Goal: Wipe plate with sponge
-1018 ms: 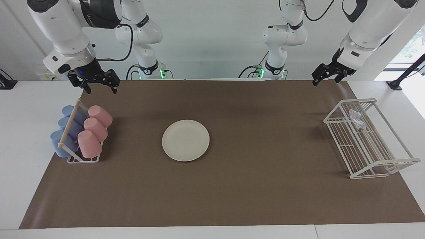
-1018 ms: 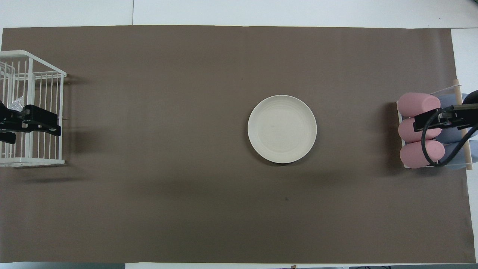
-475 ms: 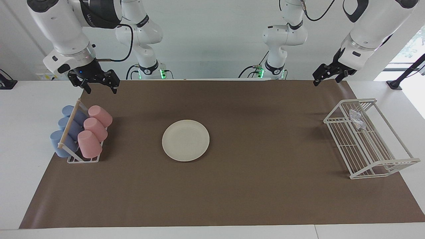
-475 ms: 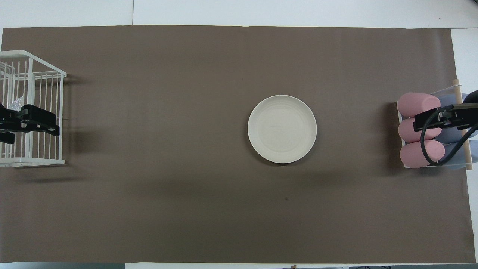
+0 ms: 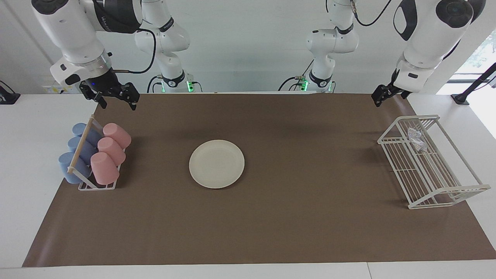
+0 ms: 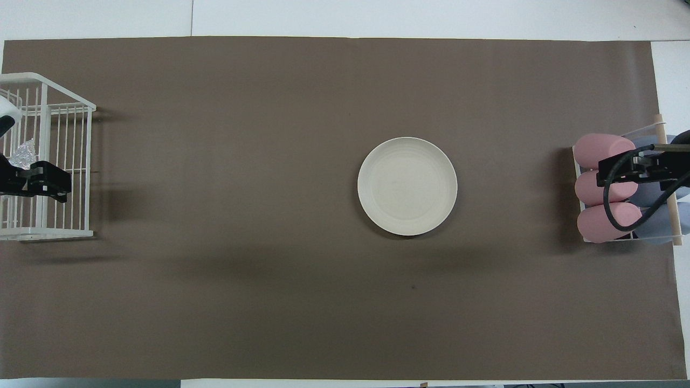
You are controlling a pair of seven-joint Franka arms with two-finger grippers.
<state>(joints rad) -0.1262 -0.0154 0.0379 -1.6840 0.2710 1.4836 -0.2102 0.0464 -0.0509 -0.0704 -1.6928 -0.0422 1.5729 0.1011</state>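
The cream-white plate (image 5: 216, 164) lies flat near the middle of the brown mat; it also shows in the overhead view (image 6: 407, 186). The silvery mesh sponge (image 5: 416, 138) lies in the white wire rack (image 5: 445, 192) at the left arm's end, and in the overhead view (image 6: 22, 155) it is partly hidden by the arm. My left gripper (image 5: 381, 98) hangs in the air, open and empty; in the overhead view (image 6: 43, 184) it is over the rack. My right gripper (image 5: 115, 99) is open and empty, up in the air over the cup holder (image 6: 620, 170).
A holder with three pink cups (image 5: 109, 152) and blue cups (image 5: 75, 153) lying on their sides stands at the right arm's end. The brown mat (image 5: 310, 217) covers most of the white table.
My left gripper has turned about its wrist and shifted a little toward the left arm's end, over the rack. The right gripper has hardly moved. Plate and sponge are where they were.
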